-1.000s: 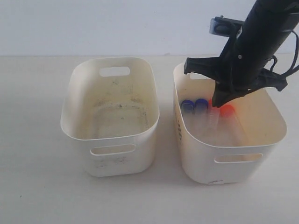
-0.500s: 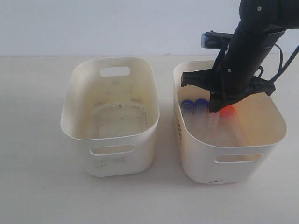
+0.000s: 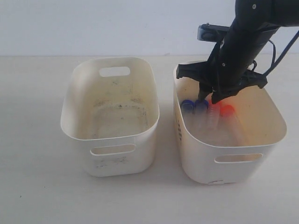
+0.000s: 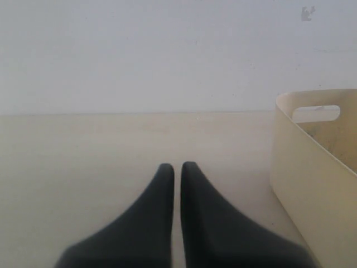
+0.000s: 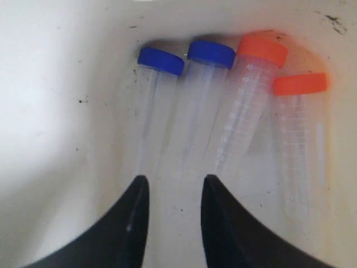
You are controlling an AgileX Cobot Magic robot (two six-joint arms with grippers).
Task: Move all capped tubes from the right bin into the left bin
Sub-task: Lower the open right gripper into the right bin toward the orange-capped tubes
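Four capped tubes lie side by side on the floor of the right bin (image 3: 201,161): two with blue caps (image 5: 160,60) (image 5: 210,53) and two with orange-red caps (image 5: 262,49) (image 5: 299,84). In the exterior view the blue caps (image 3: 194,104) and orange-red caps (image 3: 221,109) show just below my right gripper (image 3: 208,99). My right gripper (image 5: 174,180) hangs open inside the bin over the clear bodies of the two blue-capped tubes, holding nothing. The left bin (image 3: 112,137) holds no tubes. My left gripper (image 4: 177,166) is shut and empty, low over the table beside the left bin (image 4: 312,167).
The two bins stand side by side with a narrow gap between them on a pale table (image 3: 37,177). The right arm's black body (image 3: 247,42) leans over the right bin's far rim. A white wall (image 3: 117,23) runs behind.
The right arm has swung left and lowered deeper into the right bin, bringing its open jaws from the orange-red caps towards the blue-capped tubes. The tubes have not moved.
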